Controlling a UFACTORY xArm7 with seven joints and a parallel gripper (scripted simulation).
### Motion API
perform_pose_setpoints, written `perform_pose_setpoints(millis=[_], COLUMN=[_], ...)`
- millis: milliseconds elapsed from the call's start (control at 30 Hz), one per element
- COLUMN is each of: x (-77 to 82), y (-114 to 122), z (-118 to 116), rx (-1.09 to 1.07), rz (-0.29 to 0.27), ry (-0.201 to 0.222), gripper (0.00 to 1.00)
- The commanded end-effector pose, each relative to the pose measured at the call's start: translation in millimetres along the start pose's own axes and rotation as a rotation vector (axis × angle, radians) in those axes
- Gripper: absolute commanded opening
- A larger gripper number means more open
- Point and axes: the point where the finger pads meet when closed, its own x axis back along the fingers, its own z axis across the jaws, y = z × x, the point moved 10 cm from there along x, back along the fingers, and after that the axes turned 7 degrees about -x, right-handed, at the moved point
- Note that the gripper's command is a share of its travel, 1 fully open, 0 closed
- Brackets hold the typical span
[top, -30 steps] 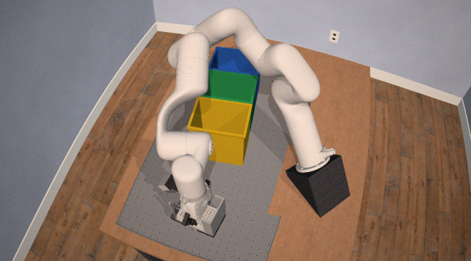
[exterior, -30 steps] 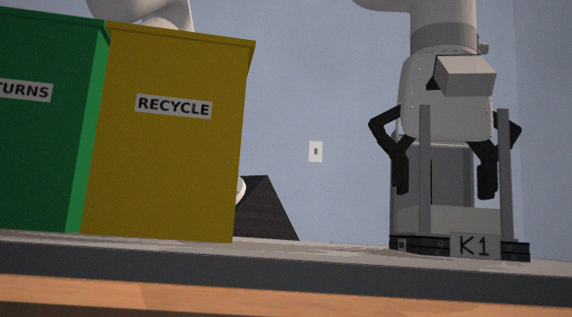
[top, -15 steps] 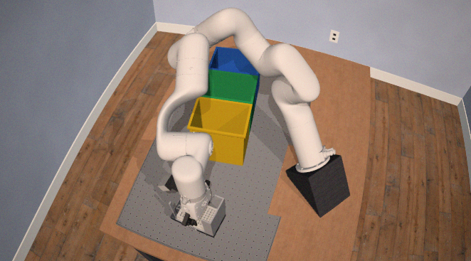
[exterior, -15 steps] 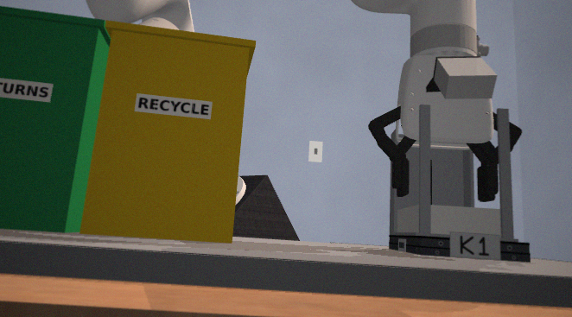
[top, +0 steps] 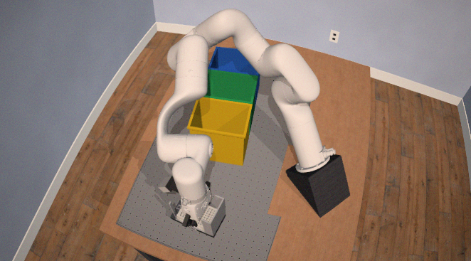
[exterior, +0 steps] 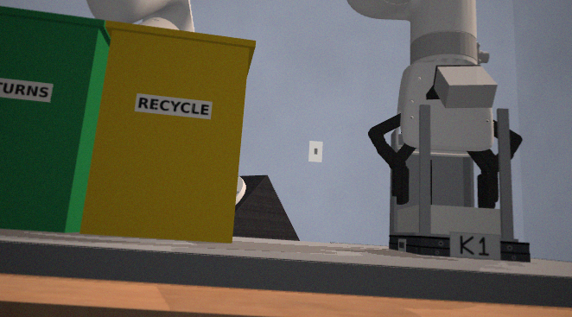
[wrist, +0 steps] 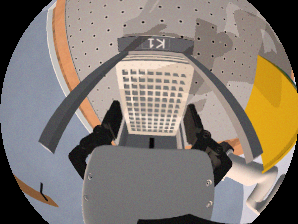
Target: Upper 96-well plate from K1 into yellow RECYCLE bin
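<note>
The rack K1 point(exterior: 458, 244) stands on the grey perforated mat at the near end of the table. Its upper 96-well plate point(wrist: 153, 96) shows its grid of wells from above and also shows in the top view point(top: 210, 214). The lower plate is hidden under it. My gripper point(exterior: 444, 199) is open and lowered into the rack between its posts, one black finger on each long side of the plate point(wrist: 153, 137). I cannot tell whether the fingers touch it. The yellow RECYCLE bin point(exterior: 168, 132) point(top: 220, 126) stands upright and empty beyond the rack.
A green bin point(top: 231, 85) and a blue bin point(top: 231, 60) stand in a row behind the yellow one, touching. The arm's black base block point(top: 320, 187) is to the right. The rack's thin upright posts point(exterior: 424, 167) flank my fingers.
</note>
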Motion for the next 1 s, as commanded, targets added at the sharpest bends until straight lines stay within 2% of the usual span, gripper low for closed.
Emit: perform_pose_setpoints(millis=[0, 333, 967], x=[-1.2, -7.9, -7.9], y=[0.2, 0.2, 0.2], z=[-1.0, -1.0, -1.0], rx=[0.0, 0.0, 0.0], rz=[0.0, 0.0, 0.0], ry=[-0.005, -0.005, -0.005], gripper=[1.0, 1.0, 1.0])
